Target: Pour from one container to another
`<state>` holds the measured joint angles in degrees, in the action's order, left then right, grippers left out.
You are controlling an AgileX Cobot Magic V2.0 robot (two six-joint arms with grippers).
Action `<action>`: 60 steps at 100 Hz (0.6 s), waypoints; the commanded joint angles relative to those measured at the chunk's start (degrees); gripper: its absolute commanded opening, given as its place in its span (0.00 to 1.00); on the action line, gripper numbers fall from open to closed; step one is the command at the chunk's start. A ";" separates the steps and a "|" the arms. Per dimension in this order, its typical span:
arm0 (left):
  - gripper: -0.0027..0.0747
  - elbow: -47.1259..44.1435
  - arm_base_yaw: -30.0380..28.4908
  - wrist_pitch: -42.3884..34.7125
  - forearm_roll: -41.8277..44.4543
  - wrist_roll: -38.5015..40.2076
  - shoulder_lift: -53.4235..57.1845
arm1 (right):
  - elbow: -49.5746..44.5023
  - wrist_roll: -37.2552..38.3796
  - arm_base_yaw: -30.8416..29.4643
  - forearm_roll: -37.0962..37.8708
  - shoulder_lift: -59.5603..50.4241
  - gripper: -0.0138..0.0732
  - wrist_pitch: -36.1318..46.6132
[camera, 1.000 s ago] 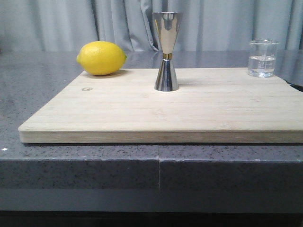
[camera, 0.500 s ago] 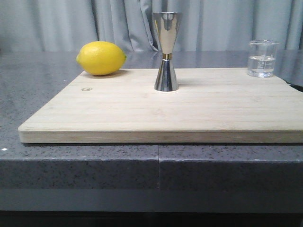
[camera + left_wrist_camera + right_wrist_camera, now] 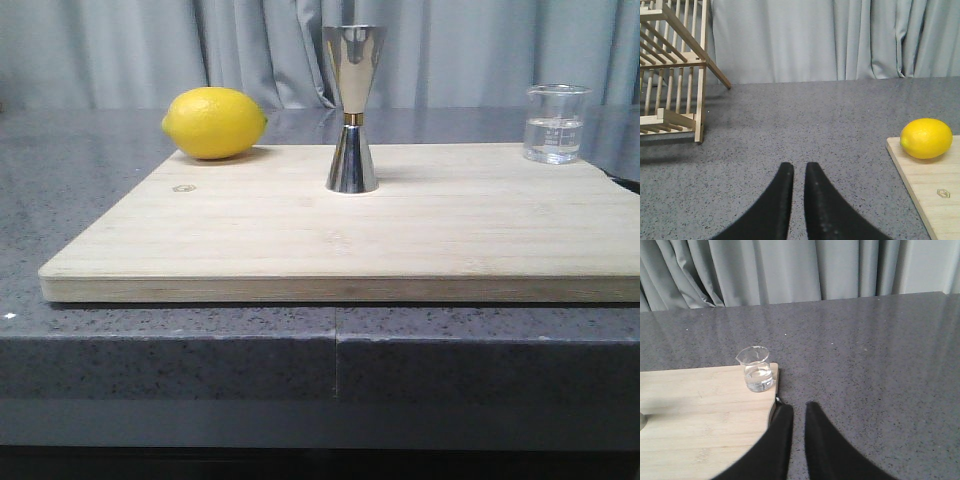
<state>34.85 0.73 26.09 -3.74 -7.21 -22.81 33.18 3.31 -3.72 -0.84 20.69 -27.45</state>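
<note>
The small clear glass beaker (image 3: 555,125) stands upright on the far right corner of the wooden board (image 3: 350,240), with some clear liquid in it. The tall steel jigger (image 3: 351,110) with a gold waist band stands upright at the board's middle back. In the right wrist view the beaker (image 3: 758,371) is ahead and a little to one side of my right gripper (image 3: 799,407), which hovers over the grey counter beside the board's edge (image 3: 690,405), shut and empty. My left gripper (image 3: 799,167) is over bare counter, shut and empty. Neither gripper shows in the front view.
A yellow lemon (image 3: 214,122) lies at the board's far left corner, also seen as the lemon (image 3: 926,138) in the left wrist view. A wooden slatted rack (image 3: 670,65) stands on the counter beyond the left gripper. Grey curtains hang behind the counter.
</note>
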 commanded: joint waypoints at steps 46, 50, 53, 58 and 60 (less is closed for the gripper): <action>0.79 1.89 0.32 -5.54 -2.41 -0.11 -1.00 | 2.03 -0.37 -0.51 -0.16 0.93 0.85 5.24; 0.79 1.89 0.32 -6.52 -2.41 -0.11 -1.00 | 2.03 -0.37 -0.51 -0.16 0.93 0.85 5.24; 0.79 1.89 0.32 -7.45 -2.41 -0.11 -1.04 | 2.03 -0.37 -0.51 -0.16 0.93 0.85 5.43; 0.79 1.89 0.32 -9.08 -2.41 -0.11 -1.13 | 2.03 -0.37 -0.51 -0.33 0.93 0.85 5.71; 0.79 1.89 0.32 -9.96 -2.41 -0.11 -1.16 | 2.03 -0.37 -0.51 -0.38 0.93 0.85 5.86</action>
<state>34.85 0.73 23.47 -5.34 -7.21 -22.93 33.18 3.31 -3.82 -0.98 20.69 -27.07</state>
